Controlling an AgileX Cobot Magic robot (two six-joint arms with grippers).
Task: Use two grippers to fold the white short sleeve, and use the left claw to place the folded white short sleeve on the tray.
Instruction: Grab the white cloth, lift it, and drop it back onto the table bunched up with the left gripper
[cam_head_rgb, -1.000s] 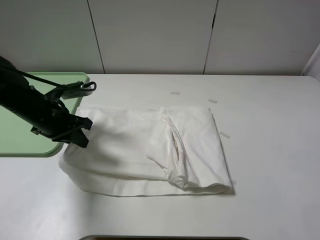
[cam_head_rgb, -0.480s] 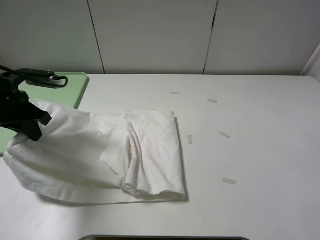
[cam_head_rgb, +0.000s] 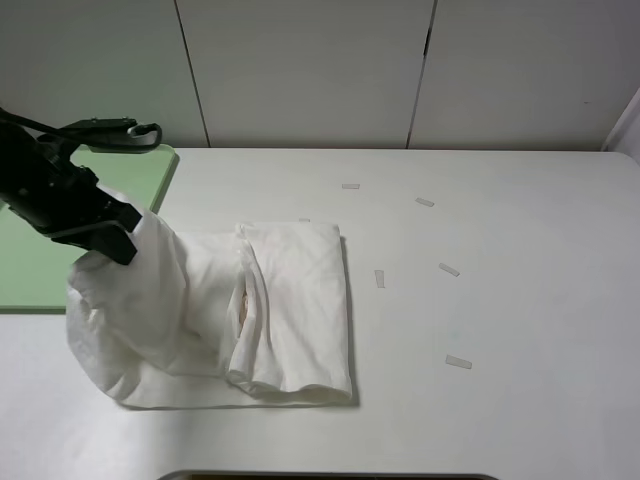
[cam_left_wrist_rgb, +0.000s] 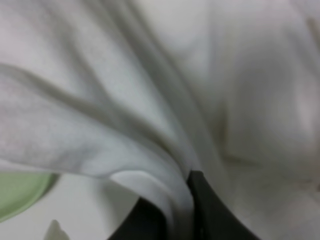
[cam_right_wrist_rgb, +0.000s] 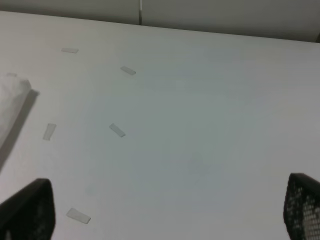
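While left pincer (cam_head_rgb: 124, 244) clamps white short sleeve (cam_head_rgb: 295, 300) — end raised | tray (cam_head_rgb: 25, 282) beside

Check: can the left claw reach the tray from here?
Probably yes: the left claw, shut on the white short sleeve, hangs at the edge of the tray, with nothing between them.

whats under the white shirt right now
The white short sleeve lies mostly on the table; its end held by the left claw hangs over the tray corner, hiding it. Anything else beneath is covered.
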